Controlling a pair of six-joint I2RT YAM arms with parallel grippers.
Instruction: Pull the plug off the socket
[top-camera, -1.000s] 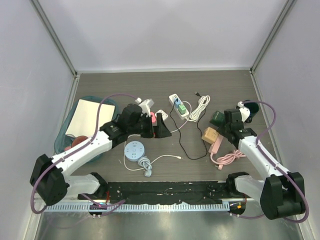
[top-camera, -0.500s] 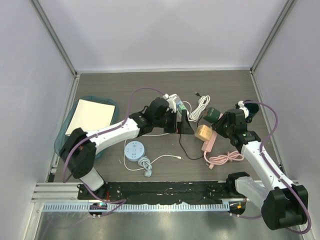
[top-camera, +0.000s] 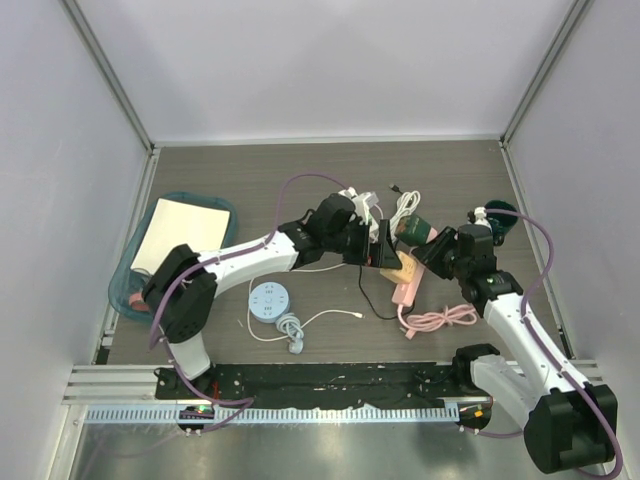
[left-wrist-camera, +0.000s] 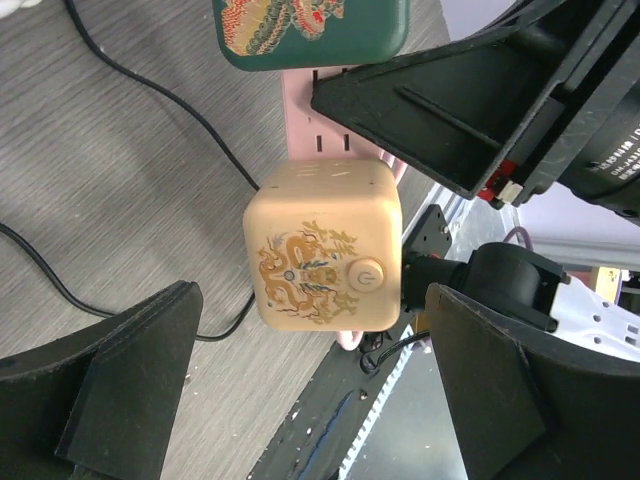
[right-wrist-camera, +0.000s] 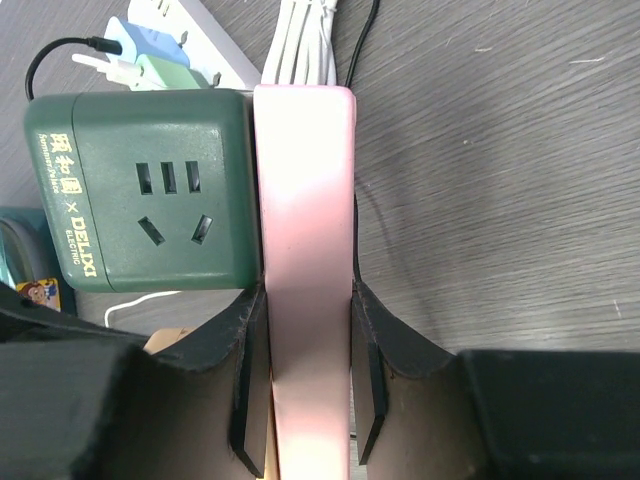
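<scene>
At the far left we saw a teal tray (top-camera: 122, 283) holding a white sheet (top-camera: 181, 230). Near the middle lay a round blue socket (top-camera: 270, 301) with a white cord (top-camera: 292, 330) coiled beside it. The left gripper (top-camera: 386, 252) reached across to the centre. In its wrist view the gripper (left-wrist-camera: 310, 385) was spread wide, with one finger (left-wrist-camera: 120, 385) on each side of the tan plug (left-wrist-camera: 325, 258) and a gap to each, touching neither. The tan plug (top-camera: 405, 265) sat plugged into the pink strip (top-camera: 404, 291), near the table's middle and just right of the left gripper. A green cube (top-camera: 418, 230) was plugged into the same strip farther back, next to a white strip (top-camera: 358, 203). The right gripper (right-wrist-camera: 308, 310) pinched the pink strip (right-wrist-camera: 305, 200) across its width, with the green cube (right-wrist-camera: 140, 190) just past its left finger (right-wrist-camera: 247, 360). A dark cup (top-camera: 501, 214) stood at the far right.
</scene>
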